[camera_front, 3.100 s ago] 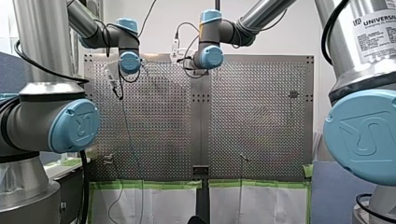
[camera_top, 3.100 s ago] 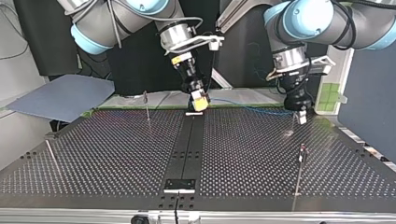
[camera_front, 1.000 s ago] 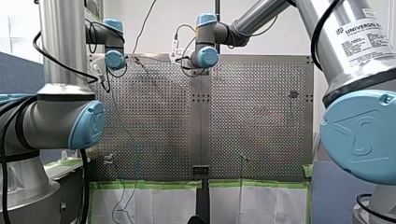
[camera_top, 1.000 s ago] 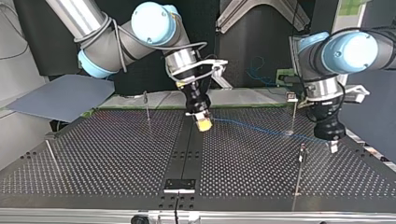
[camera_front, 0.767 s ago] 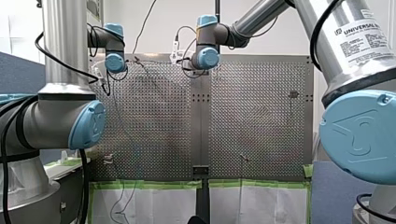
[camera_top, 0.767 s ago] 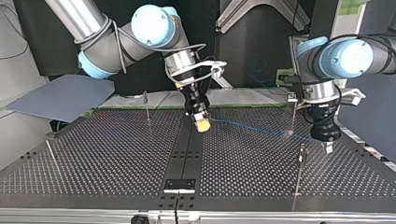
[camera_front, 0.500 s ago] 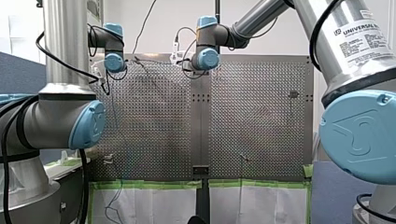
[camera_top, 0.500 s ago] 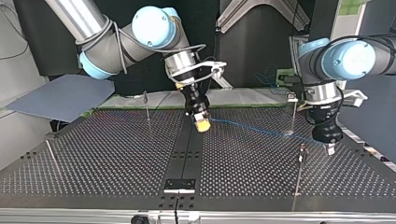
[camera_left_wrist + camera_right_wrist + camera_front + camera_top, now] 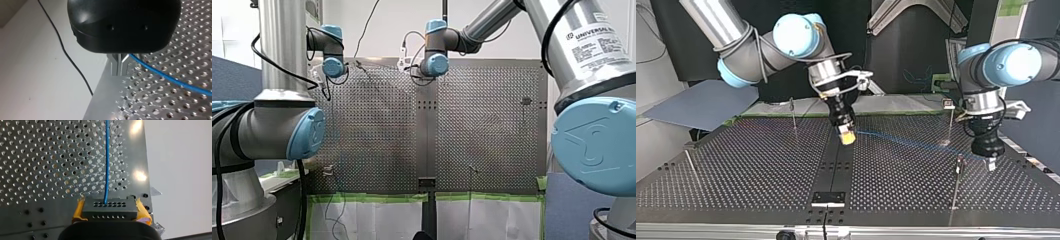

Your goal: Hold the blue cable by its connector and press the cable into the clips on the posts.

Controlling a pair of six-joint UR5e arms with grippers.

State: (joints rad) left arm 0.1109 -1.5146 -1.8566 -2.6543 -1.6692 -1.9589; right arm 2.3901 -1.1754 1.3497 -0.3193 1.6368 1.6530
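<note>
The blue cable [image 9: 107,165] is plugged into a black connector [image 9: 110,213]. My right hand [image 9: 846,136] has the connector squeezed between its yellow pads [image 9: 78,211]. The cable goes straight out ahead of this hand, over the tabletop [image 9: 761,165] full of little holes.

In the top view the right hand hangs over the middle of the tabletop, close above it. From there the cable runs low, toward 4 o'clock, to my left hand [image 9: 989,162]. That hand is black, with two metal fingers [image 9: 115,65] pressed together on the cable, which comes out at their side.

A thin post [image 9: 956,182] stands just beside the left hand, at its 9 o'clock. A second post [image 9: 949,122] stands at the left hand's 11 o'clock, with a clip [image 9: 948,104] on top. The cable passes low by the foot of this post.

A third post [image 9: 793,116] stands at the right hand's 9 o'clock, well apart from it. A thin black wire [image 9: 65,52] hangs off the tabletop's edge, near the left hand.
</note>
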